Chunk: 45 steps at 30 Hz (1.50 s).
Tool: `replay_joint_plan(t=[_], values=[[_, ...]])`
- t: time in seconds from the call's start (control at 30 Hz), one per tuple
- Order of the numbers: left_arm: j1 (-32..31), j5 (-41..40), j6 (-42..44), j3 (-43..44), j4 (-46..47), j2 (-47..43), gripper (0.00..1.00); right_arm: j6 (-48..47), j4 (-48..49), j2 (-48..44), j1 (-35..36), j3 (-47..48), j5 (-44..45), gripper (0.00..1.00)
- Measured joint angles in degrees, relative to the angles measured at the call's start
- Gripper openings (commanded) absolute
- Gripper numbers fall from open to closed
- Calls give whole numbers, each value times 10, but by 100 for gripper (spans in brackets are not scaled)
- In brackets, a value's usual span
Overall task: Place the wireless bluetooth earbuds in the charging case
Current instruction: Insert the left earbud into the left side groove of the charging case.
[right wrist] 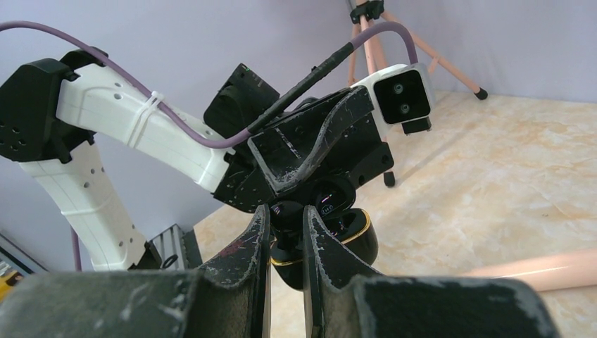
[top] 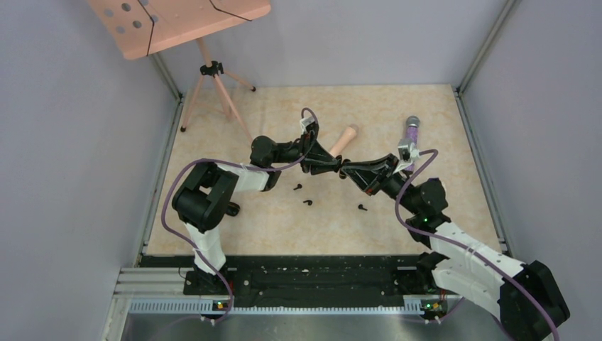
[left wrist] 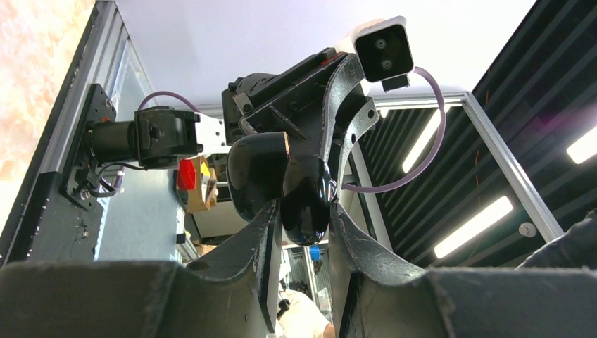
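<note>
left pincer (left wrist: 304,211): closed on the charging case (left wrist: 306,201), one finger pressed to each side of a glossy black half; the other half, with a coppery rim, stands open beside it.
right pincer (right wrist: 285,215): narrowed to a thin slit with something black pinched at the tips, right against the case's gold rim; I cannot tell whether it is part of the case or a bud.
charging case: held off the counter (top: 284,227) where the two pincers meet tip to tip, just on the arm-base side of the near end of the peach cylinder (top: 344,138); hidden under the pincers in the top view.
earbuds: one tiny black bud (top: 297,188) and a second bud (top: 308,202) lie on the counter nearer the arm bases than the cylinder and to its left, close together. A third small black piece (top: 363,208) lies nearer the bases and slightly right; too small to make out its shape.
purple-and-white object (top: 411,129): right of the cylinder, apart from it.
tripod (top: 213,71): well left of the cylinder, carrying a peach board.
</note>
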Motion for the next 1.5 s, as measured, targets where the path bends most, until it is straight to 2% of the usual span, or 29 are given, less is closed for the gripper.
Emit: replay_joint_plan(t=[0.33,0.5,0.6,0.87,1.03,1.17,1.37,1.5], values=[[0,4,-6,0,8,0,0,-17,-23,-16,1,0,-10,8],[0,7,-6,-2,8,0,0,-26,-41,-23,2,2,-17,31],[0,7,-7,-2,10,0,0,-33,-65,-24,2,13,-23,41],[1,5,-9,-2,13,1,0,-40,-108,-38,2,31,-25,53],[1,5,-9,-2,15,1,0,-40,-135,-49,2,41,-19,67],[1,5,-7,-3,17,1,0,-43,-175,-75,2,50,15,80],[1,6,14,-13,6,1,0,-54,-262,-116,2,87,86,88],[1,17,67,-20,-37,0,0,-66,-349,-136,2,120,151,89]])
